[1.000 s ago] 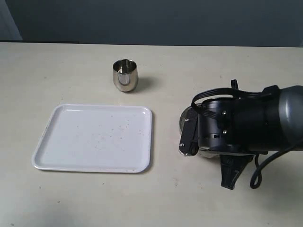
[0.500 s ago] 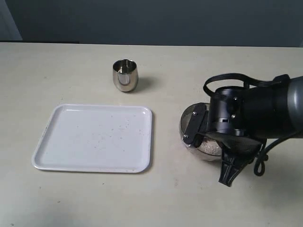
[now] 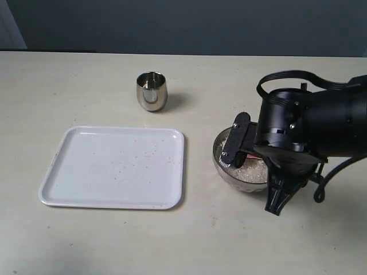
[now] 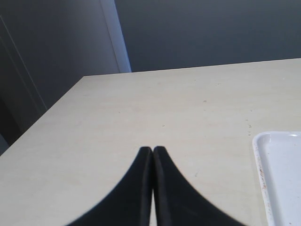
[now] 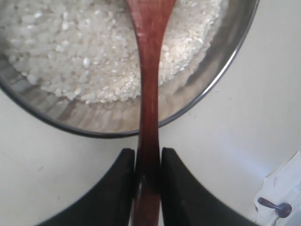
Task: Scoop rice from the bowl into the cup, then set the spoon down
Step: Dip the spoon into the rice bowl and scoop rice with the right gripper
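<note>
Currently, right claw [image 5: 148, 157]: clamped on spoon [image 5: 149, 94] handle, just outside bowl [image 5: 214, 80] rim.
Spoon: reaches over rice [image 5: 70, 47] in bowl.
Cup [image 3: 151, 90]: upright, well apart from bowl.
Left claw [image 4: 153, 153]: pressed closed, empty.

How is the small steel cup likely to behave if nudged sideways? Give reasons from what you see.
The cup has a rounded body narrowing toward its base, so it would probably rock or tip easily. Its shiny polished steel likely makes it slippery to grip. On the smooth table, it may well slide when pushed.
</note>
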Robot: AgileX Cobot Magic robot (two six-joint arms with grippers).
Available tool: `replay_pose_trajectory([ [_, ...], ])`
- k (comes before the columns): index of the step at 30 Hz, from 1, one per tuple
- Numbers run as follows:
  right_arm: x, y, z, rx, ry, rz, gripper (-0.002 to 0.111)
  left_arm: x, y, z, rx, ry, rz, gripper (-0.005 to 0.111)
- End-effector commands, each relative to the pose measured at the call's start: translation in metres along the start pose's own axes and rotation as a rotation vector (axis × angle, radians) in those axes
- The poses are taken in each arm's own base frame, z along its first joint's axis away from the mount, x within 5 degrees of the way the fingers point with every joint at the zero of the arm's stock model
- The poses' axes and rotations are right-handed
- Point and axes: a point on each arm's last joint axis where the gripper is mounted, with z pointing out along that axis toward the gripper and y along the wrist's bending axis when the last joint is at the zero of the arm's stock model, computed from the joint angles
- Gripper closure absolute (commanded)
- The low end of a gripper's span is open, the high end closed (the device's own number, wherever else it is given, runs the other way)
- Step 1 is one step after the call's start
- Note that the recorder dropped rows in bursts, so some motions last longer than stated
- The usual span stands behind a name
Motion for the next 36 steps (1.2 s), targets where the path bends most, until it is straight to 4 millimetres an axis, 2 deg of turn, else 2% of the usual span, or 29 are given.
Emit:
replay_pose_trajectory([
  [1,0.000,-0.006,-0.006,0.006,0.009,-0.006,0.109,-0.003,0.000,-0.001,0.004,-0.023,0.000,0.106],
  [16,0.007,-0.012,-0.006,0.069,0.090,-0.054,0.109,-0.003,0.000,-0.001,0.004,-0.023,0.000,0.106],
  [36,0.009,-0.019,-0.010,0.133,0.075,-0.021,0.109,-0.003,0.000,-0.001,0.004,-0.023,0.000,0.106],
])
